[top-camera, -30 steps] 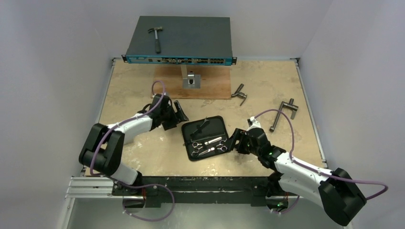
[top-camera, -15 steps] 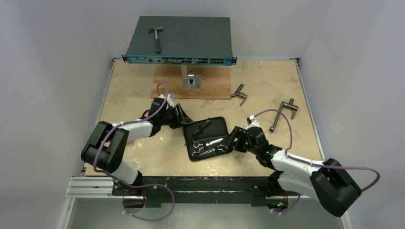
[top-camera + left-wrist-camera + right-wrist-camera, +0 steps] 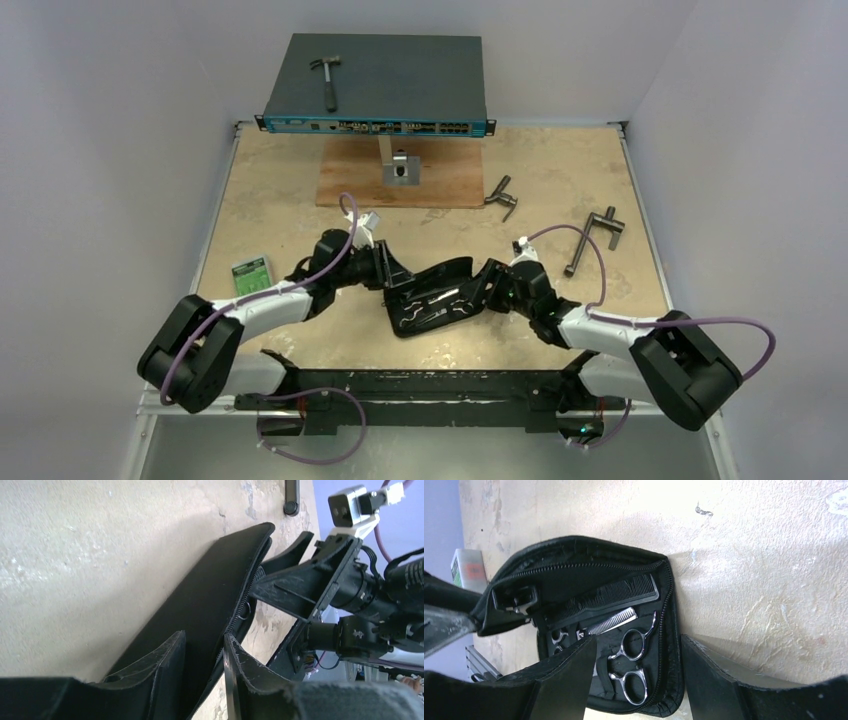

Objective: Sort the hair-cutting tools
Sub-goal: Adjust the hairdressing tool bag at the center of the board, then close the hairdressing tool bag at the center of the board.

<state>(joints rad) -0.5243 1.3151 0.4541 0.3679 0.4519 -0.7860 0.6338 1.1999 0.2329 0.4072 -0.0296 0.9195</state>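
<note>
Table: mottled beige top [image 3: 300,200] with pale walls round it, seen from above my arm bases.
Hidden: the raised lid of the black case [image 3: 200,605] covers its far half, so I can't find the hair clip. The scissor tips run behind one of my right fingers [image 3: 564,680].
Changed: a second ago the case lay flat open. Now the far lid is folded up toward the near half, and the left arm has stretched in, uncovering a green packet [image 3: 251,273].
Tools: scissors [image 3: 616,619] and comb [image 3: 614,596] lie in the near half, long axes left to right, rising slightly rightward from overhead.
Left arm: left gripper [image 3: 200,675] is narrowed onto the lid's zip edge, holding it up.
Right arm: right gripper [image 3: 637,640] is spread wide, straddling the case's right edge and gripping nothing.
Far: T-handled tools [image 3: 592,238] at right, and a hammer [image 3: 327,80] on the flat box [image 3: 400,75].
</note>
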